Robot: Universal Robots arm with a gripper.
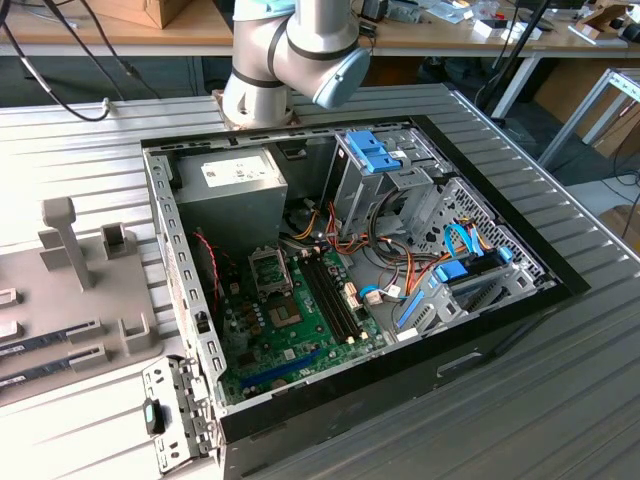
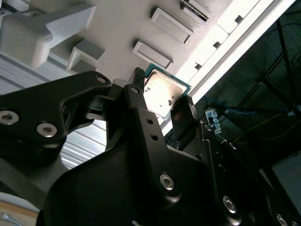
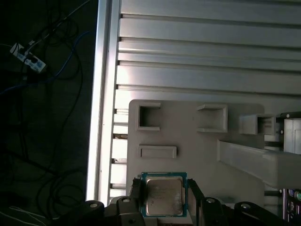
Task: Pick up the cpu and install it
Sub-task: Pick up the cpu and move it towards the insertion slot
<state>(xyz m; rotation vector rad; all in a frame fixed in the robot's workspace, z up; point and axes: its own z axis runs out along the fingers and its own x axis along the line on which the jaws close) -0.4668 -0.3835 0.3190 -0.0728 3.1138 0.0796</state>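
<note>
Because its fingers (image 3: 136,197) pinch the cpu (image 3: 163,194) by opposite edges, sparing the silver top, the gripper (image 3: 164,201) holds it level at the tray (image 3: 197,141).

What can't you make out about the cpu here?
The cpu: underside hidden by its own top, both wrist views.
Whether it touches the grey tray: contact hidden under it.
The socket: too small in the exterior view to judge.
The arm: cut off by the exterior view's top edge.

A robotics lab: open computer case (image 1: 350,392) on a slatted metal table (image 1: 560,400), cluttered workbenches (image 1: 60,30) behind
</note>
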